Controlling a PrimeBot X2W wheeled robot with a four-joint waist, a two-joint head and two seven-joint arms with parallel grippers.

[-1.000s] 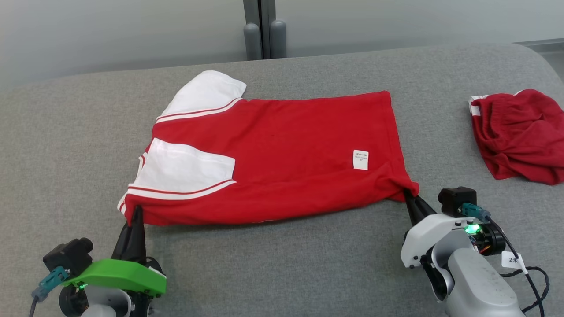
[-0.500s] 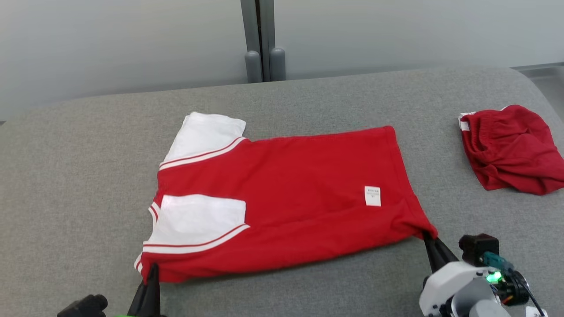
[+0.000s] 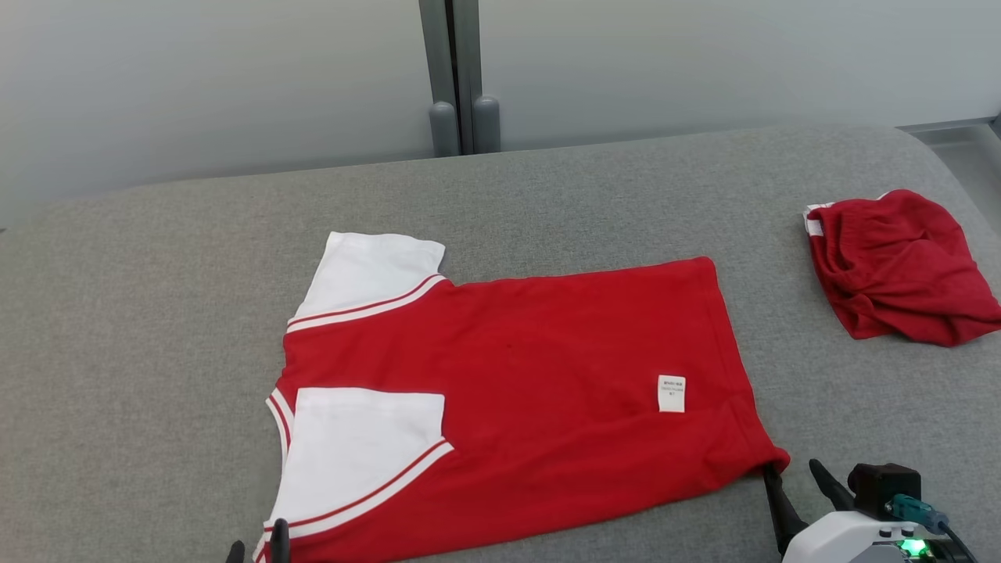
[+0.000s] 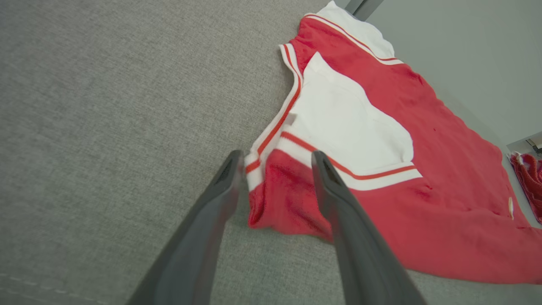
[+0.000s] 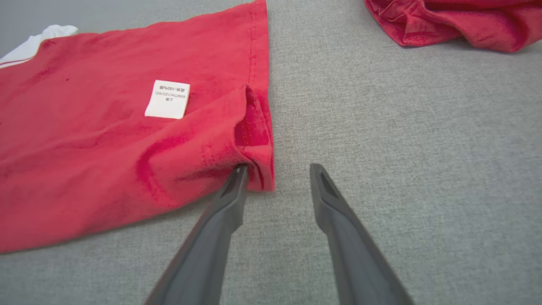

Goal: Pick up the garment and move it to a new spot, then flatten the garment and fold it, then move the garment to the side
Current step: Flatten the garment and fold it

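The garment [image 3: 532, 375], a red T-shirt with white sleeves and a small white label, lies folded flat on the grey padded table [image 3: 141, 328]. My left gripper [image 3: 256, 547] stands open at the shirt's near left corner. In the left wrist view the left gripper [image 4: 275, 163] has that corner of the garment [image 4: 444, 169] lying loose between its spread fingers. My right gripper [image 3: 792, 469] is open at the near right corner. In the right wrist view the right gripper [image 5: 279, 169] has one fingertip touching the hem of the garment [image 5: 84, 127], the other over bare table.
A second red garment [image 3: 899, 266] lies crumpled at the table's right side, also the red heap [image 5: 453, 21] in the right wrist view. A grey post [image 3: 457, 117] and a pale wall stand behind the table's far edge. The table's right corner is rounded.
Both grippers were shut on the shirt's near corners and have now opened and let go. The shirt has come nearer to me, and the head camera has shifted.
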